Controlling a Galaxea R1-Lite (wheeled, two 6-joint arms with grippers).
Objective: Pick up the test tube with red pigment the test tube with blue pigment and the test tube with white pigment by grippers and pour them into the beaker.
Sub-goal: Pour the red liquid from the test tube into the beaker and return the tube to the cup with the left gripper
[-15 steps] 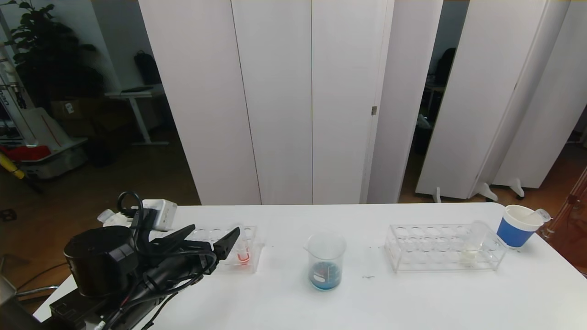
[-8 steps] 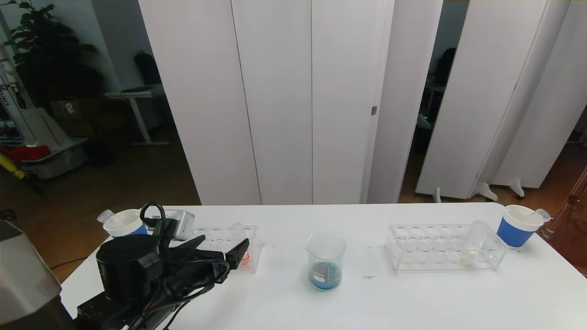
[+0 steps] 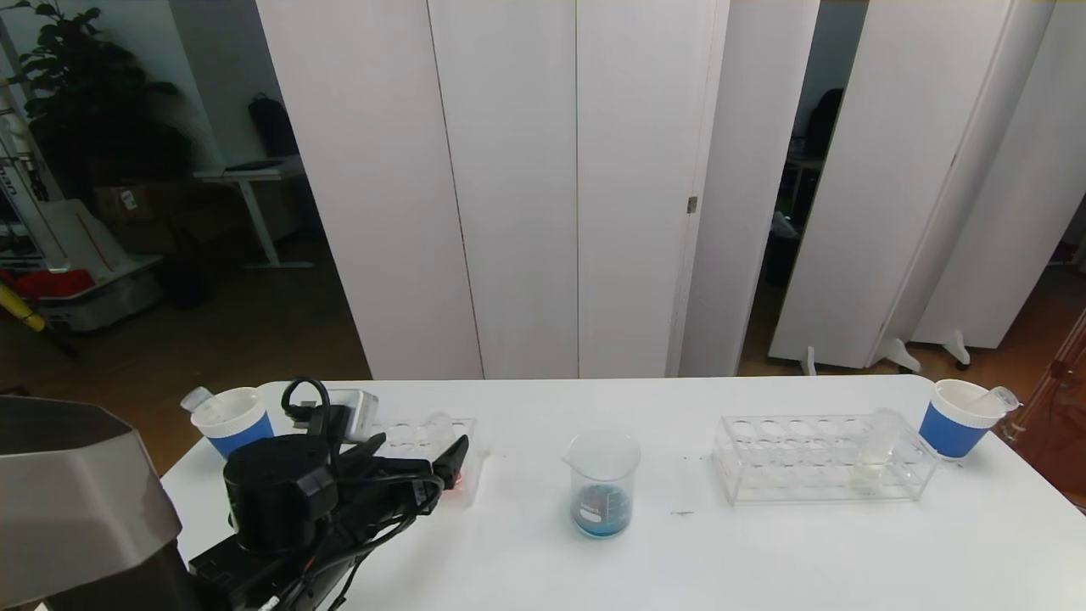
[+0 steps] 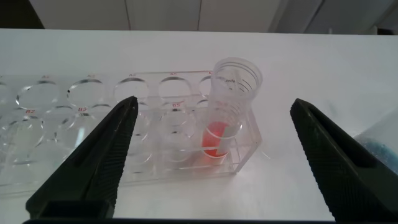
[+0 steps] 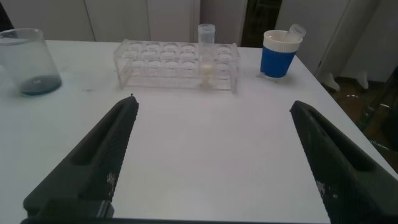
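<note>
1. The black two-fingered left gripper has advanced toward the clear plastic left rack; its fingers gape fully apart, empty, flanking the slim clear tube of red liquid seated in that rack's end hole.
2. The blue-sleeved paper cup left of the rack, earlier partly hidden, now shows more.
3. The clear glass beaker, well right of the rack, already holds blue; red likely next.
4. The cream-white tube waits in the far rack; the right gripper hangs wide and empty.

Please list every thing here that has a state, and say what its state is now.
beaker: upright, some blue liquid at bottom
red tube: upright in left rack, uncapped
white tube: upright in right rack
left gripper: open, facing the red tube
right gripper: open, holding nothing
</note>
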